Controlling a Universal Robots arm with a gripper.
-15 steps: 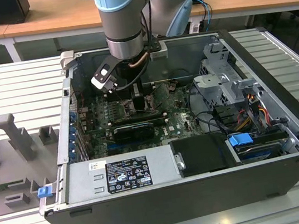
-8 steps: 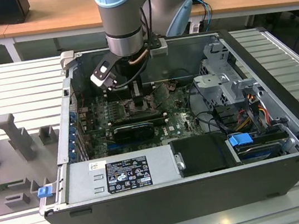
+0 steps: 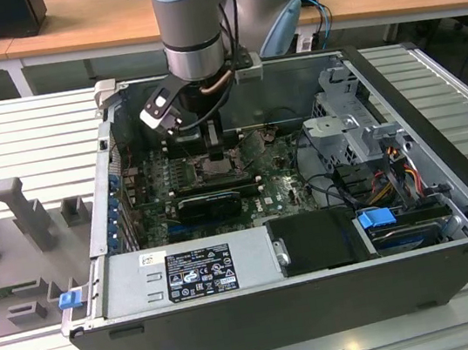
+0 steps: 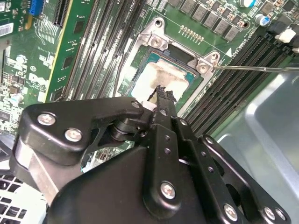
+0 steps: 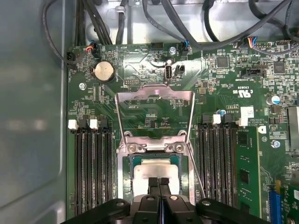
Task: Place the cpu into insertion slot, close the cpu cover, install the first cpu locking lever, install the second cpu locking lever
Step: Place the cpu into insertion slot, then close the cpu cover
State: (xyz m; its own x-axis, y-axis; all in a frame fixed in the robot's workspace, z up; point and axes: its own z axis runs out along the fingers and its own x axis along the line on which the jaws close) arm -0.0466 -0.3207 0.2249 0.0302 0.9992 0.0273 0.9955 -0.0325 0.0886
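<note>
The cpu (image 5: 150, 169) (image 4: 150, 73) lies flat in the insertion slot (image 5: 127, 161) (image 4: 150, 41) on the green motherboard, its pale silvery face up. The cpu cover (image 5: 122, 116) stands swung open beyond the socket, and the board shows through its window. My gripper (image 5: 159, 180) (image 4: 161, 89) (image 3: 215, 149) is directly over the cpu, its two black fingers pressed together with nothing between them and their tips at or just above the chip's face. A thin metal locking lever (image 4: 257, 68) (image 5: 198, 179) sticks out beside the socket.
Long black memory slots (image 5: 88, 168) (image 5: 217, 163) flank the socket on both sides. Cables (image 5: 140, 18) hang along the case wall behind the board. In the exterior view the open case holds a power supply (image 3: 187, 274) at the front and drive cages (image 3: 359, 130) on that view's right.
</note>
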